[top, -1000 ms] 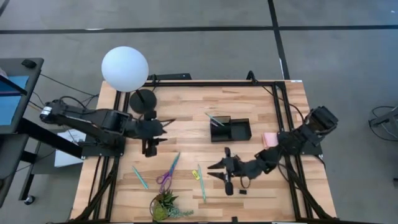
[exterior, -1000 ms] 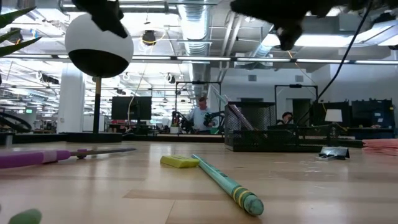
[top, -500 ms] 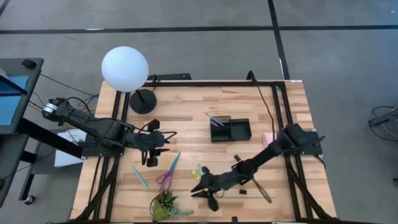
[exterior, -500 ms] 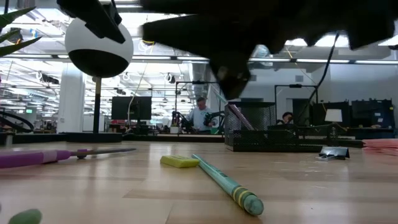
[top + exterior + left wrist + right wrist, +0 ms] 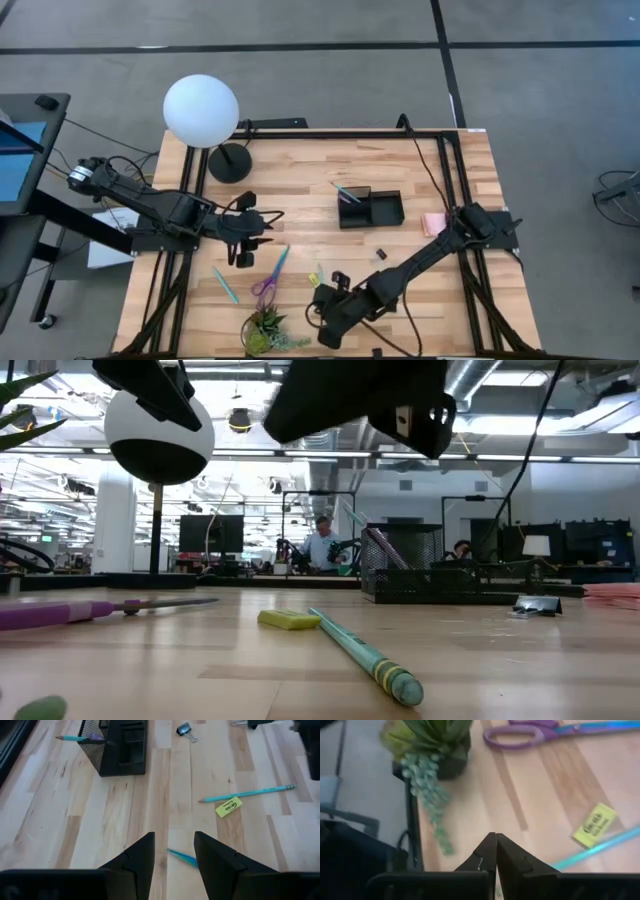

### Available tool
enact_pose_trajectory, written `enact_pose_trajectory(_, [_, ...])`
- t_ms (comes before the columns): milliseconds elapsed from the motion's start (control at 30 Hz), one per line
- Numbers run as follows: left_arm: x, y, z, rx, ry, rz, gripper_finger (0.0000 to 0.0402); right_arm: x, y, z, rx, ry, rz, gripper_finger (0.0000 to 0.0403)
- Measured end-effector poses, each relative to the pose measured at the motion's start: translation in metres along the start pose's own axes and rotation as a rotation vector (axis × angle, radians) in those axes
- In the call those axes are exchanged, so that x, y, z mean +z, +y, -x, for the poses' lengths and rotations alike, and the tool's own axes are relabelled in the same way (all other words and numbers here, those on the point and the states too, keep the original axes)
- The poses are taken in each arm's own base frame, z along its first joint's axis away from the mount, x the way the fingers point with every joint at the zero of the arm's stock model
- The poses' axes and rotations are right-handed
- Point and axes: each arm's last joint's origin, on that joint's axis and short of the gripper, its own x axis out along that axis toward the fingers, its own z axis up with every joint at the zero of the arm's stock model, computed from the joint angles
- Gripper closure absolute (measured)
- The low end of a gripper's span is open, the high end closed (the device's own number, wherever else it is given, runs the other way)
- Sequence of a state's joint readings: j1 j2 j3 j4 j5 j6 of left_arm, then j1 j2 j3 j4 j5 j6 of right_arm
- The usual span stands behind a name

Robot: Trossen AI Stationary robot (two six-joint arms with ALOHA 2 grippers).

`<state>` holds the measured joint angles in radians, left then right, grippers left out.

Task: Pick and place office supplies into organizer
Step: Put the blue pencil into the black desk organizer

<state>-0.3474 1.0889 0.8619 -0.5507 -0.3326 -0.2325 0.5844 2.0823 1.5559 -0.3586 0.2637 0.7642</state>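
Observation:
My right gripper [image 5: 318, 298] [image 5: 496, 851] hovers shut above the near middle of the table, beside a teal pen [image 5: 600, 847] [image 5: 360, 650] and the tiny yellow piece [image 5: 595, 825] [image 5: 315, 280]. My left gripper [image 5: 262, 230] [image 5: 174, 855] is open high above the table, short of the teal blade tip [image 5: 182, 857] of the purple-handled scissors [image 5: 268, 277] [image 5: 540, 732], which lie flat. A second teal pen [image 5: 225, 285] lies toward the left. The black organizer [image 5: 370, 208] [image 5: 120, 745] holds a pen. A pink pad [image 5: 433, 224] and a black clip [image 5: 381, 253] [image 5: 185, 729] rest on the wood.
A small green plant [image 5: 265, 330] [image 5: 435, 745] stands at the near edge, close to my right gripper. A white globe lamp [image 5: 202, 110] on a black round base [image 5: 230, 162] stands at the far left corner. A black frame rail [image 5: 440, 170] runs along the table's sides.
My right arm has swept from the table's middle toward the near left, ending over the teal pen beside the plant. My left gripper has shifted a little toward the near edge, closer to the scissors.

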Motion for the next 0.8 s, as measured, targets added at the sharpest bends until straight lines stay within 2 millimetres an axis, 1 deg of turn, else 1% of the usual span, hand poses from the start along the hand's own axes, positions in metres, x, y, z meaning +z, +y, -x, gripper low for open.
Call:
enact_pose_trajectory(67, [0.0, 0.0, 0.0, 0.01, -0.002, 0.0, 0.0267, -0.001, 0.002, -0.002, 0.021, -0.025, -0.012, 0.0402])
enact_pose_trajectory(100, [0.0, 0.0, 0.0, 0.014, -0.003, 0.0, 0.0267, -0.002, 0.003, -0.007, 0.026, -0.036, -0.02, 0.0402])
enact_pose_trajectory(167, [0.0, 0.001, 0.0, 0.024, -0.006, 0.0, 0.0267, -0.008, 0.001, -0.019, 0.021, -0.029, -0.037, 0.0402])
enact_pose_trajectory(267, [0.0, 0.001, 0.0, 0.031, -0.006, 0.0, 0.0267, -0.02, -0.003, -0.043, 0.041, 0.023, -0.055, 0.0402])
enact_pose_trajectory(367, [0.0, 0.001, 0.0, 0.032, -0.001, -0.002, 0.0267, -0.028, -0.006, -0.056, 0.038, 0.043, -0.054, 0.0402])
enact_pose_trajectory(533, [-0.001, 0.001, 0.0, 0.033, 0.006, -0.005, 0.0267, -0.029, -0.007, -0.055, 0.022, 0.06, -0.111, 0.0403])
enact_pose_trajectory(667, [-0.001, 0.001, 0.0, 0.034, 0.009, -0.006, 0.0267, -0.035, -0.006, -0.054, -0.006, 0.095, -0.12, 0.0403])
enact_pose_trajectory(800, [-0.001, 0.001, 0.0, 0.034, 0.009, -0.007, 0.0267, -0.044, -0.01, -0.051, -0.067, 0.166, -0.163, 0.0403])
